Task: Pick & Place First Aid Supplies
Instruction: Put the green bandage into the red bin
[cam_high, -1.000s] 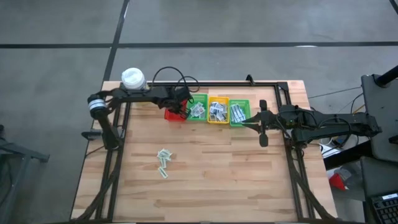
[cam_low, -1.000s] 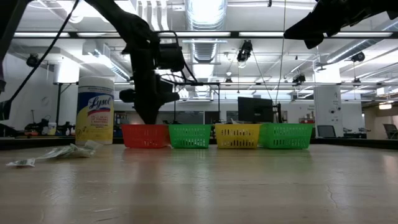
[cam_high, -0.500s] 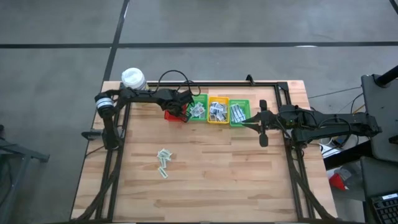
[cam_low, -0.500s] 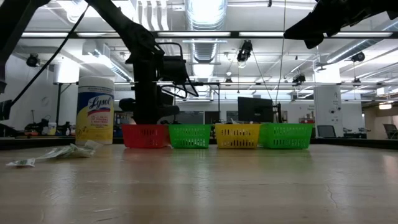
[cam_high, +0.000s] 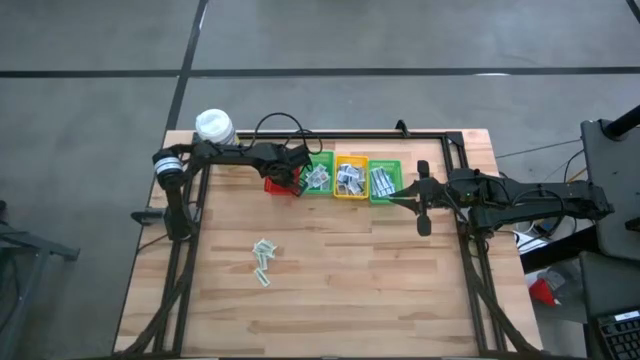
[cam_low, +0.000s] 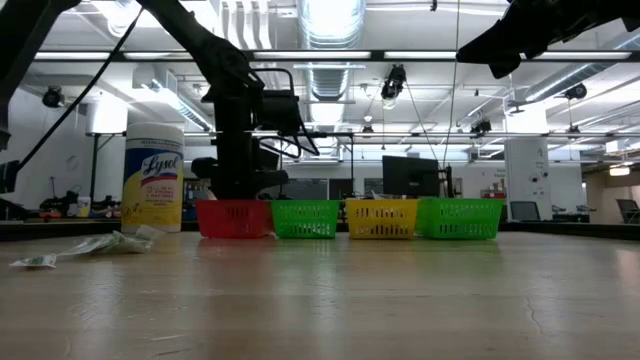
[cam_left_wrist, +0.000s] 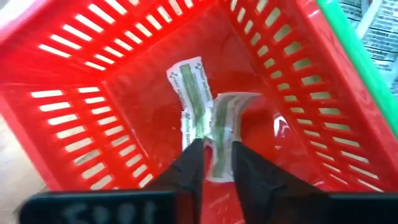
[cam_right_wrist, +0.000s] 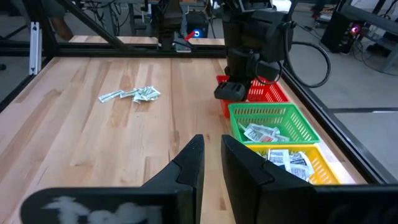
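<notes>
Left gripper, lower centre of the left wrist view, hangs inside the red slotted plastic basket. Its fingers stand slightly parted, with one white, green-printed paper packet between the tips, the jaws having just eased from a full clamp. A second green-printed packet lies just beyond, on the basket floor. Compared with a second ago, the left arm has lowered a little, already over the basket; the packet is judged to be at the point of release, so this delivery is nearly complete.

High view: the red basket sits upper centre-left. More loose packets remain on the wooden table, lower left of centre, still to fetch. The right gripper waits right of centre, narrowly open, holding nothing.
</notes>
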